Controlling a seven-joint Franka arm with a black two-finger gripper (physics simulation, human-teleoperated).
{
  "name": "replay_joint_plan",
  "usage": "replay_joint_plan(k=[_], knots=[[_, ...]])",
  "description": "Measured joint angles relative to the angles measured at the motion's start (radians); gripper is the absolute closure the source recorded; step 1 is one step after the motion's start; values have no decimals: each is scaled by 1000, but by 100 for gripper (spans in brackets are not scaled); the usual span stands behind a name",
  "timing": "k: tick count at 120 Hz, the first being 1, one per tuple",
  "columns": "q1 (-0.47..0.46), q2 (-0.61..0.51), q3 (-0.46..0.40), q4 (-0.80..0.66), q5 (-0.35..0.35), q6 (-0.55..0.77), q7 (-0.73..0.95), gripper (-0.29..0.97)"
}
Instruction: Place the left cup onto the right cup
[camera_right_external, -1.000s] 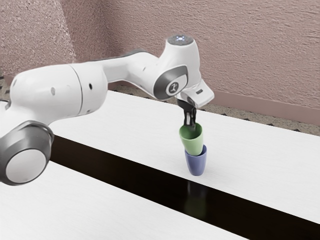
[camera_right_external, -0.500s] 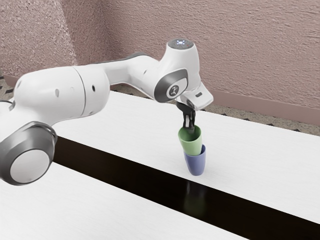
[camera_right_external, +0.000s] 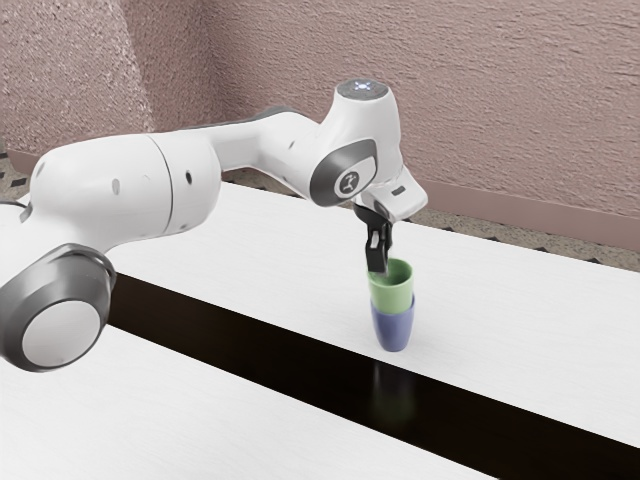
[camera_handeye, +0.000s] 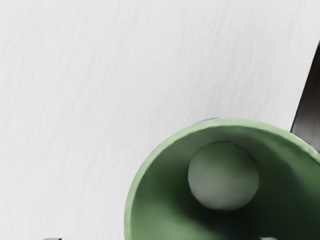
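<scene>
1. Nearest the exterior camera, a glossy black band (camera_right_external: 300, 370) runs slantwise across the matte white table (camera_right_external: 520, 300). The wrist view catches a dark wedge of that band (camera_handeye: 307, 115) beside faint, fine streaks in the white tabletop (camera_handeye: 100, 75).
2. Beyond the band stands a smooth tapered blue cup (camera_right_external: 394, 328), upright on the white surface.
3. A smooth tapered green cup (camera_right_external: 392, 285) sits upright in the blue cup, its rim and upper wall standing above the blue rim.
4. The wrist view looks straight down into the green cup (camera_handeye: 165, 200), showing its round pale bottom. Just a thin blue sliver (camera_handeye: 207, 119) peeks past the outside of its rim.
5. The black two-finger gripper (camera_right_external: 378, 262) hangs at the green cup's rim, on the side toward the exterior view's left. Whether it grips or has let go cannot be told.
6. The glossy white arm (camera_right_external: 250, 160) with grey joints reaches in from the exterior view's left.
7. Farthest back is a rough pink stucco wall (camera_right_external: 500, 90).
</scene>
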Motion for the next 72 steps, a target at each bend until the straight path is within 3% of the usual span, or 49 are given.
replay_joint_plan(k=[28,72], knots=[[-4,-5,7,-1,0,-2,8,5],[-6,-24,18,-2,4,-15,18,1]])
